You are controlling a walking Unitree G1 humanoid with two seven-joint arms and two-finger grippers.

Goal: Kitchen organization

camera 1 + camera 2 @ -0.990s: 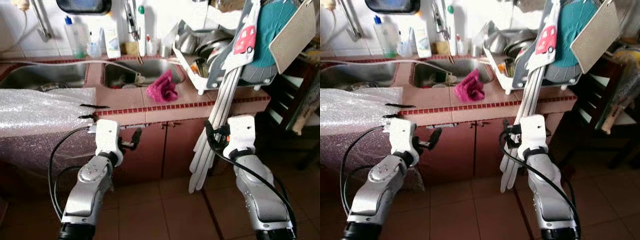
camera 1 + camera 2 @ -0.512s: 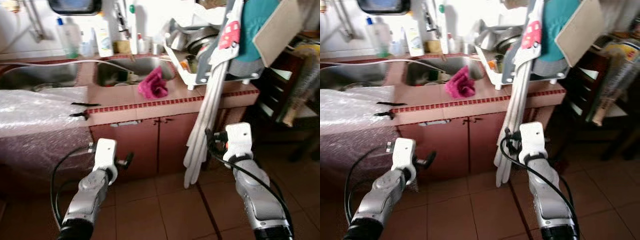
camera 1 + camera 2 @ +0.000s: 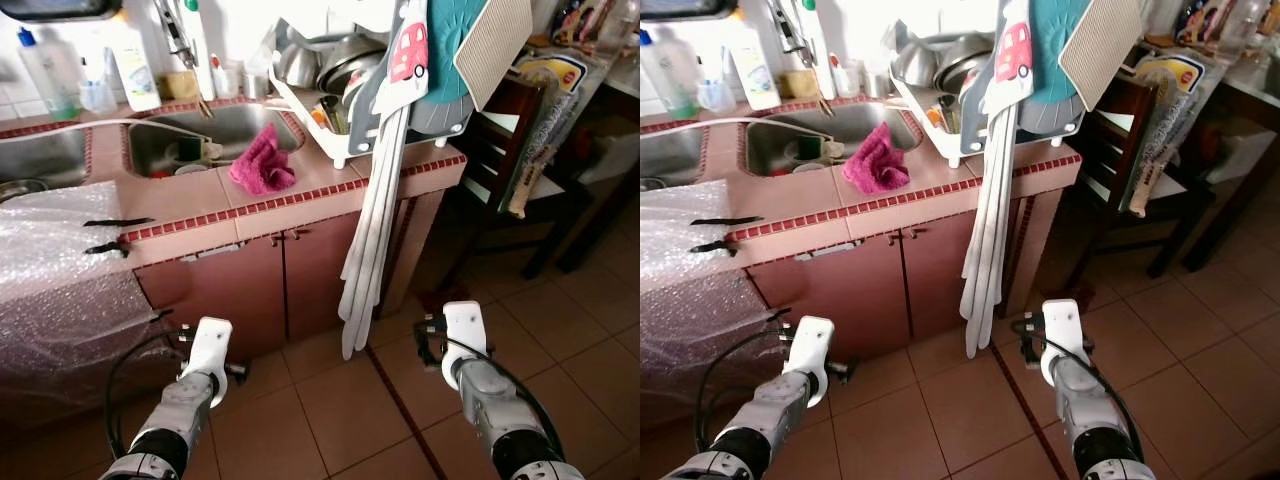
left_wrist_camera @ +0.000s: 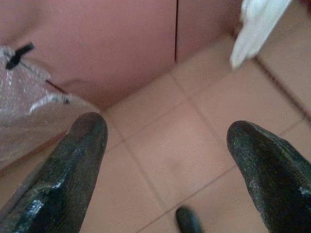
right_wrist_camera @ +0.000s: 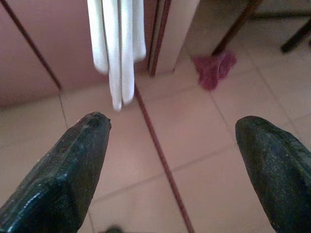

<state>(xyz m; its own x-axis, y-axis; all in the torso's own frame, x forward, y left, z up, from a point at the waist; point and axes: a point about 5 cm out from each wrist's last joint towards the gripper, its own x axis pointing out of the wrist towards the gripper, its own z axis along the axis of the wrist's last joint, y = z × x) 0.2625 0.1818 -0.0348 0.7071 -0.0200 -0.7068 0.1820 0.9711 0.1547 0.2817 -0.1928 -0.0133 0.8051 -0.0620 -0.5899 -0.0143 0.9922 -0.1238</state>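
Pink rag (image 3: 262, 167) sat bunched on the surface's front edge, just beside the sink (image 3: 200, 140). Soft and light (probably damp), so I'd pinch a raised fold. Left gripper (image 4: 167, 160) and right gripper (image 5: 175, 165) hung spread open, empty, over the floor.

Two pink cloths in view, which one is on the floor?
The small pink cloth lying on the tiles by the chair leg, seen past the right hand. The other pink cloth is bunched on the counter beside the sink.
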